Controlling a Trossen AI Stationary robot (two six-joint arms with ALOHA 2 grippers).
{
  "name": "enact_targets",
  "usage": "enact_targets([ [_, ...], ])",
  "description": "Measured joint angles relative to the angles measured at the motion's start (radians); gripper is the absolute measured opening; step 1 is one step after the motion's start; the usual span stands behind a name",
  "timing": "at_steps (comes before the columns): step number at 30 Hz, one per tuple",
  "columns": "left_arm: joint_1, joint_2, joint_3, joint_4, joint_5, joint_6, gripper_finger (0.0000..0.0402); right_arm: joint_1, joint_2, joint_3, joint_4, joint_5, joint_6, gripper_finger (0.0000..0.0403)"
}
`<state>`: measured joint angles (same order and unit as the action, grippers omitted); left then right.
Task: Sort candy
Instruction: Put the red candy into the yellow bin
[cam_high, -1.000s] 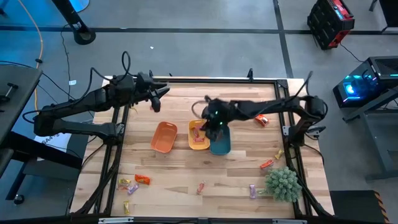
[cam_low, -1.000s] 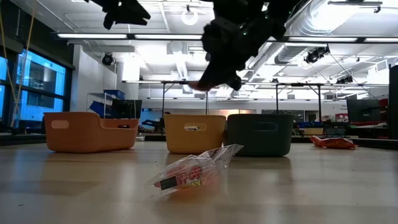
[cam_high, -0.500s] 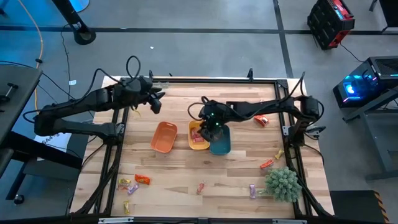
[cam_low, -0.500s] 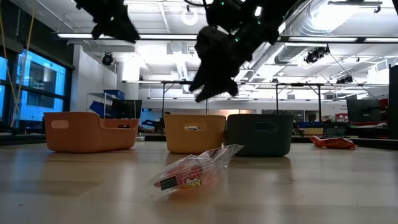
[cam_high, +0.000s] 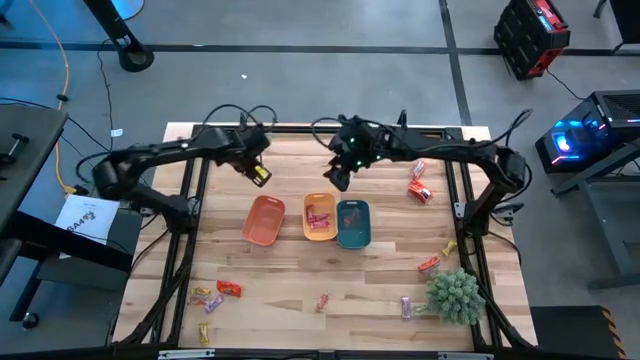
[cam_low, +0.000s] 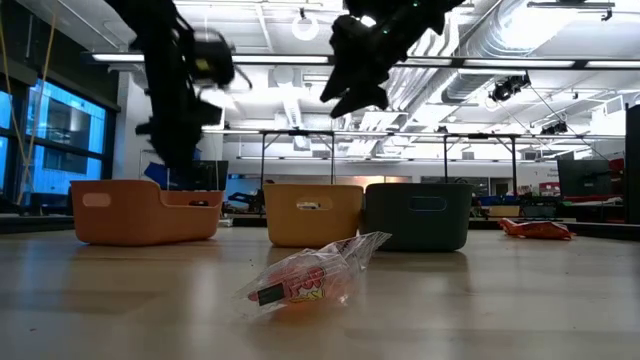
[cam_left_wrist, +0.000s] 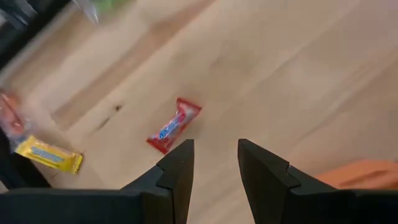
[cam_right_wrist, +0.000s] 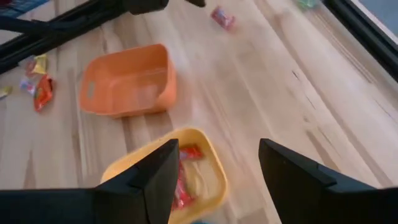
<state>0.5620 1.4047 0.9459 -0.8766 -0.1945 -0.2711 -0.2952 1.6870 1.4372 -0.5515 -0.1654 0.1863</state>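
- Lifted back from above the trays, the right claw (cam_high: 335, 179) now hangs part open, empty.
- Left claw (cam_high: 258, 175) part open, empty, above the wooden surface (cam_high: 380, 285).
- Red wrapped candy (cam_high: 319, 216) lies in the yellow oblong tray (cam_high: 307, 229); others scattered.

Candy (cam_high: 319, 217) in middle tray (cam_high: 307, 229)

Setting of the workcell. A wooden-plank counter (cam_high: 300, 285) stands on a grey concrete floor (cam_high: 300, 80) crossed by dark seam lines. At far right sit a red-and-black case (cam_high: 532, 35) and a unit with a blue glow (cam_high: 565, 142). Beyond the counter lies an open hall: white ceiling with strip lights (cam_low: 250, 58) and ducts (cam_low: 520, 30), blue-lit windows (cam_low: 45, 140) at left, and distant tables (cam_low: 330, 135).
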Motion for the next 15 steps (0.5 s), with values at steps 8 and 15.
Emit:
enact_targets([
  [8,0.094,0.173,0.0,0.017,-0.025,0.14,0.0149,0.0,-0.021,0.001,-0.073,-0.001,0.015,0.0215],
  [15,0.167,0.268,0.0,0.076,0.068,0.215,0.0173,0.023,-0.022,0.001,-0.073,-0.002,0.045,0.0215],
])
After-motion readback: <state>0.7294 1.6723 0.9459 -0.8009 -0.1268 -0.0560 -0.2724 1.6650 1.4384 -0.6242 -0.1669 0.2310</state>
